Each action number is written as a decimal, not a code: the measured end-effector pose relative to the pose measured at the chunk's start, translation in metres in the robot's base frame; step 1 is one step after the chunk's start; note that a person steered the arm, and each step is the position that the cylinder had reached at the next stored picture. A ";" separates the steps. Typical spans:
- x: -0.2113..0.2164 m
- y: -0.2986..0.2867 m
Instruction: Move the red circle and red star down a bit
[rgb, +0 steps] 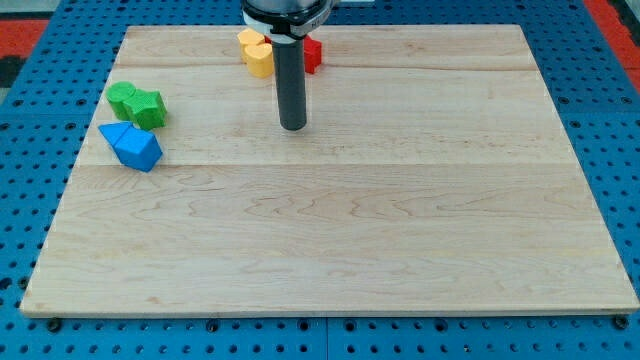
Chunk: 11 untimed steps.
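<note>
The worktop was a pale wooden board of joined planks, lying on a blue pegboard base dotted with holes, with a patch of red showing at the far left corner. Most of the board lay bare.

The relation that mattered was this: my tip stood on the near side of the red pieces, while the job was to bring them nearer. A red block showed at the far edge, just right of the rod and partly hidden behind it. I could not tell its shape, nor whether I was seeing the circle, the star, or both pressed together. It lay up and slightly right of my tip, a short way off, not touching.

So I judged I was on the wrong side for a downward push. I would have had to go round, probably by the right, and get beyond the red block, where little board remained before the far edge.

A yellow block, lobed rather like a heart, sat just left of the rod at about the same depth as the red one, so a careless sweep could have caught it.

Far to the left, well apart, sat two green blocks and two blue blocks, one pair just behind the other.

There was no hand on this rig, only the bare rod, so nothing was gripped or released.
</note>
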<state>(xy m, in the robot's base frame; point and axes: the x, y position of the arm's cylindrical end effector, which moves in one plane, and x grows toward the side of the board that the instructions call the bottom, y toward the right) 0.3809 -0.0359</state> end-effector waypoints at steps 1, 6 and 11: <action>0.000 0.004; -0.077 -0.104; -0.189 -0.084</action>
<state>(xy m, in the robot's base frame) 0.1915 -0.1201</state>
